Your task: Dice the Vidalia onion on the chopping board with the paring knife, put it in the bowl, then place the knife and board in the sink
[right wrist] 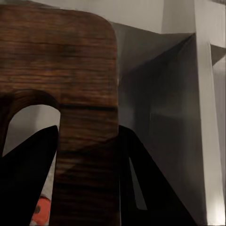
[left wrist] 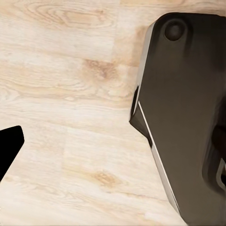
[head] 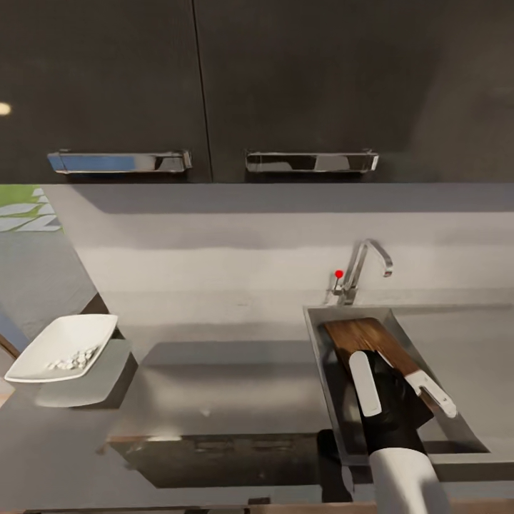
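Under the dark cabinets [head: 285,78], your glossy grey counter [head: 214,385] carries the bowl [head: 61,346] of diced onion [head: 73,359] at far left. Your right tool [right wrist: 87,188] grasps the board [head: 368,339], tilted inside the sink [head: 325,371]. Left tool's [left wrist: 7,150] state: cannot tell; it hangs over wood floor [left wrist: 70,94].

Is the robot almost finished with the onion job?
Nearly. White diced pieces already lie in the shallow white square bowl on the glossy grey countertop. The right gripper is holding the dark brown wooden chopping board inside the grey steel sink. Letting go remains; whether the knife is in the sink is unclear.
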Tool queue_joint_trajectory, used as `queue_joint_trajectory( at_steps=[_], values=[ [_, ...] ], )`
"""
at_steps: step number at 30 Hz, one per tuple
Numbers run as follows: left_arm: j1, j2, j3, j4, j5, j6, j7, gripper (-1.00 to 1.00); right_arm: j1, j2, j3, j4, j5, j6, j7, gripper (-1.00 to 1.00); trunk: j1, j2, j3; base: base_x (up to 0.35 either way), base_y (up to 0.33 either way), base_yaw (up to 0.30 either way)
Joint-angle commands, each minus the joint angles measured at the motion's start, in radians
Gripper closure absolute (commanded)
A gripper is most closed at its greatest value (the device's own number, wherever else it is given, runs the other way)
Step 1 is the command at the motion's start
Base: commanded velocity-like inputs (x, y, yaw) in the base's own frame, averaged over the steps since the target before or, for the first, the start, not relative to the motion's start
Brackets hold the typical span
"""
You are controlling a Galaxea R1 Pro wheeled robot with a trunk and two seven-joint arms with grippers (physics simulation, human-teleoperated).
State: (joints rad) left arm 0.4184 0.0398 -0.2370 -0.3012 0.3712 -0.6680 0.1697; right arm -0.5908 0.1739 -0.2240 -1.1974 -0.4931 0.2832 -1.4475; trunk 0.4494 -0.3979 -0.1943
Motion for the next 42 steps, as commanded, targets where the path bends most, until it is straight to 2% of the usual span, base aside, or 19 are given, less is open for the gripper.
queue_joint_trajectory(
  at_steps=[1,23,28,33,35,39,42],
  values=[
    [0.0,0.001,-0.008,-0.002,0.003,-0.001,0.008,-1.0,-0.001,0.001,-0.002,0.004,-0.002,0.01,0.007,1.0,0.001,-0.002,-0.003,0.008,-0.008,0.0],
    [0.0,0.0,-0.008,-0.001,0.003,-0.001,0.008,-1.0,-0.001,0.001,-0.002,0.063,-0.003,-0.019,0.029,1.0,0.001,-0.002,-0.039,0.025,-0.069,0.0],
    [0.0,0.0,-0.008,-0.001,0.003,-0.001,0.008,-1.0,-0.001,0.001,-0.002,0.091,-0.003,-0.019,0.089,1.0,0.001,-0.002,-0.047,0.0,-0.001,0.0],
    [0.0,0.0,-0.009,0.0,0.003,-0.001,0.008,-1.0,-0.001,0.001,-0.003,0.104,-0.002,-0.02,0.109,1.0,0.001,-0.002,-0.055,0.0,0.0,0.0],
    [0.0,0.0,-0.009,0.0,0.003,-0.001,0.008,-1.0,-0.001,0.001,-0.01,0.106,-0.002,-0.021,0.111,1.0,0.001,-0.002,-0.058,0.0,0.0,0.0],
    [0.0,0.0,-0.009,0.0,0.003,-0.001,0.008,-1.0,-0.001,0.001,-0.047,0.109,-0.003,-0.026,0.117,1.0,0.001,-0.002,-0.065,0.0,0.0,0.0],
    [0.0,0.0,-0.009,0.0,0.003,-0.001,0.008,-1.0,-0.001,0.001,-0.06,0.111,-0.002,-0.031,0.145,1.0,0.001,-0.002,-0.069,0.0,0.0,0.0]
  ],
)
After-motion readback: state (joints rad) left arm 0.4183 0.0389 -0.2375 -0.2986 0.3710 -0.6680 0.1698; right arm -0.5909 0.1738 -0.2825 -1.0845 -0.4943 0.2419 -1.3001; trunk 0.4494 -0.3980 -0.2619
